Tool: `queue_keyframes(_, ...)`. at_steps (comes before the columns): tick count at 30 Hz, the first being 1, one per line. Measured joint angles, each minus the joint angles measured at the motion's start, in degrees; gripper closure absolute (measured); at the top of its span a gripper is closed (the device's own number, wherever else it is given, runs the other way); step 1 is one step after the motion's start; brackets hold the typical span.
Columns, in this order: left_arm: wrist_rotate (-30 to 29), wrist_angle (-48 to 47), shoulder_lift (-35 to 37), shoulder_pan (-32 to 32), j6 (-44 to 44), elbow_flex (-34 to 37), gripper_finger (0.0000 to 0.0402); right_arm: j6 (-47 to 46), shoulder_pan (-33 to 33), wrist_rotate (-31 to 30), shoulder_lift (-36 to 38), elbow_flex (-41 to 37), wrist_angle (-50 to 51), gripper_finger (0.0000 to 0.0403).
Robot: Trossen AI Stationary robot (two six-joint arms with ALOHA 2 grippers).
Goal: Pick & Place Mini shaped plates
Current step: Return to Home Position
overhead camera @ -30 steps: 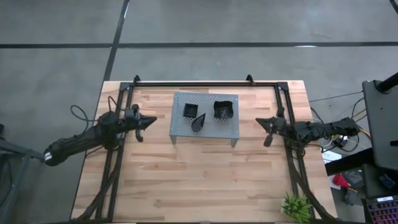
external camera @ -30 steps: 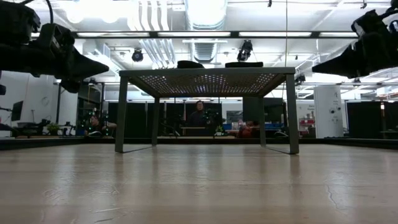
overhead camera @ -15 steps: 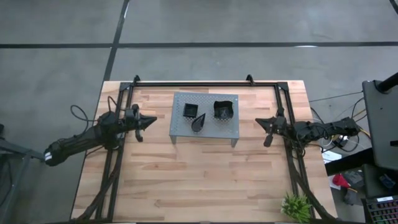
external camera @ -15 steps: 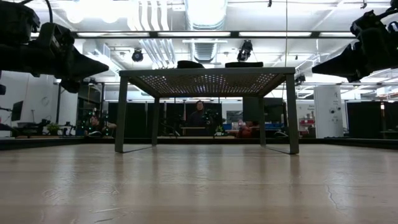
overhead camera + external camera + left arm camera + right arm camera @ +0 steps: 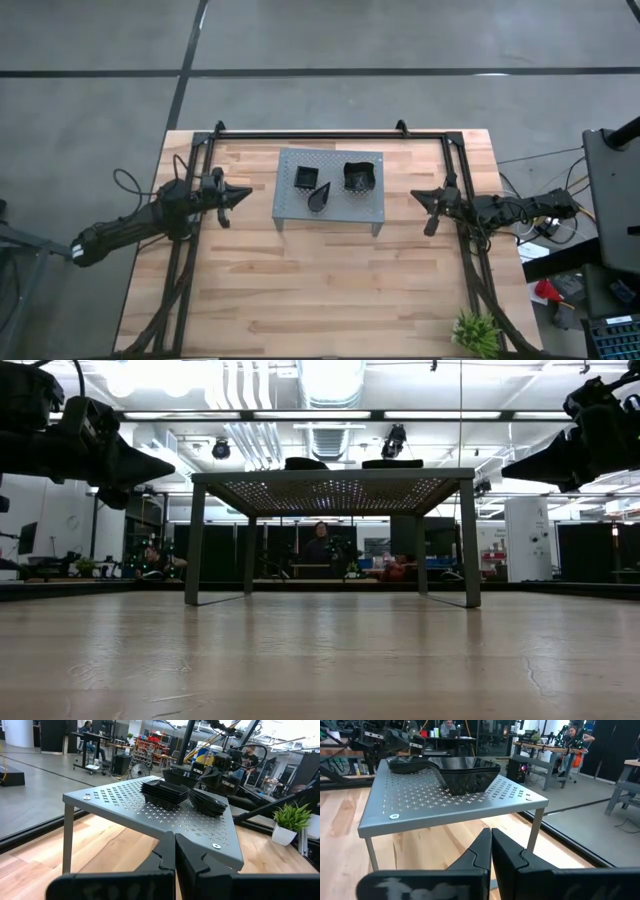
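Note:
Three stacks of glossy black mini plates rest on top of the grey perforated rack: a small square stack, a teardrop stack near the rack's front edge, and a larger square stack. My left gripper hovers shut to the left of the rack, fingers pointing at it. My right gripper hovers shut to the right of the rack. The left wrist view shows the small square stack and the teardrop stack; the right wrist view shows the large square stack.
A small green plant stands at the table's near right corner. A black frame rail runs along the far edge and down both sides. Bare wooden tabletop lies in front of the rack. People sit at desks in the room beyond.

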State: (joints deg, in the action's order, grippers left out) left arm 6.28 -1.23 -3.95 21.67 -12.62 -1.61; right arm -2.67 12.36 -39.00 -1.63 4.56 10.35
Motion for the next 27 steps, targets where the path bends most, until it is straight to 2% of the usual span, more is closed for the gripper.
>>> queue_keyframes(27,0.0,0.0,0.0,0.0,0.0,0.0,0.0401,-0.5,0.0,0.0,0.0,0.0,0.0,0.0394)
